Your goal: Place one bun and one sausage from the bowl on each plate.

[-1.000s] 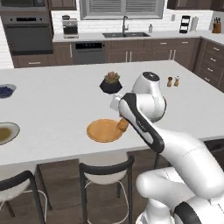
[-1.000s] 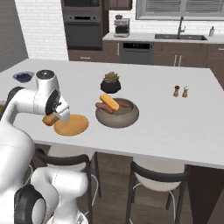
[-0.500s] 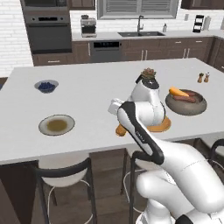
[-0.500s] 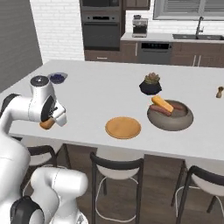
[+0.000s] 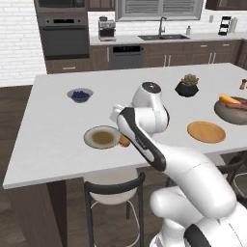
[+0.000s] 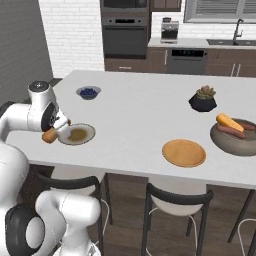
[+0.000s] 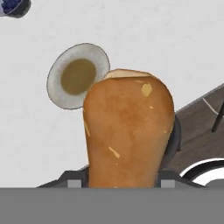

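Carrying a bun (image 7: 127, 131) in the closed jaws, just beside the grey-rimmed plate (image 5: 90, 132) on the tabletop (image 6: 145, 105) (wooden plate (image 6: 184, 152) bare, bowl (image 6: 235, 142) far off); next, probably to move over this plate, lower, release.

arm (image 5: 144, 140): glossy white shells | dark joints | rounded links

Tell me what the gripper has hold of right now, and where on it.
The gripper holds a bun, clamped at its near end; the rest sticks out ahead, close to the grey-rimmed plate.
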You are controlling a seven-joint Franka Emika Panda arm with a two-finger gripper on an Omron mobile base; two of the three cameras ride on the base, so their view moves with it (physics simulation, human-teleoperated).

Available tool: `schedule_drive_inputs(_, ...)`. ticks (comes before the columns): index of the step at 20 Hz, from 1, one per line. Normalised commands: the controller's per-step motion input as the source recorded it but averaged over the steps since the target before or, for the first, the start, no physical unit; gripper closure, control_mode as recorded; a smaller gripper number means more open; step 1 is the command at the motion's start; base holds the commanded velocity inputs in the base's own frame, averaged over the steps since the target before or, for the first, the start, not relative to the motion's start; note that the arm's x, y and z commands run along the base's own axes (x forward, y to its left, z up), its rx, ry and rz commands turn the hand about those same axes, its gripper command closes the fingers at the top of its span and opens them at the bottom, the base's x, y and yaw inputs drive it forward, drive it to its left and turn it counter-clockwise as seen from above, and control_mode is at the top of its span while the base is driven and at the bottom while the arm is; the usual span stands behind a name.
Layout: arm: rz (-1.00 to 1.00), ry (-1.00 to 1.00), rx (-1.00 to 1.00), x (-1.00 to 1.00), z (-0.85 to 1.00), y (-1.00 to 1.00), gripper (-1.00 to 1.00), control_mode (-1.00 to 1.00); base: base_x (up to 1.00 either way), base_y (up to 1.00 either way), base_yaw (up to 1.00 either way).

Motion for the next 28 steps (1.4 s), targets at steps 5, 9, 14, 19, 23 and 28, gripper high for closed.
schedule_drive_inputs(5,-0.06,0.09,0.00,1.00,-0.28,0.29,1.00,-1.00,0.00,0.00,0.00)
schedule_drive_inputs(9,-0.01,0.10,0.00,1.00,-0.56,0.00,1.00,-1.00,0.00,0.00,0.00)
schedule_drive_inputs(14,-0.06,0.00,0.00,1.00,-0.48,0.27,1.00,-1.00,0.00,0.00,0.00)
schedule_drive_inputs(19,-0.04,0.00,0.00,0.96,-0.61,0.40,-1.00,-1.00,0.00,0.00,0.00)
schedule_drive_inputs(23,0.00,0.00,0.02,0.32,-0.14,-0.15,-1.00,-1.00,0.00,0.00,0.00)
schedule_drive_inputs(28,0.00,0.00,0.03,-0.08,0.71,-0.16,-1.00,-1.00,0.00,0.00,0.00)
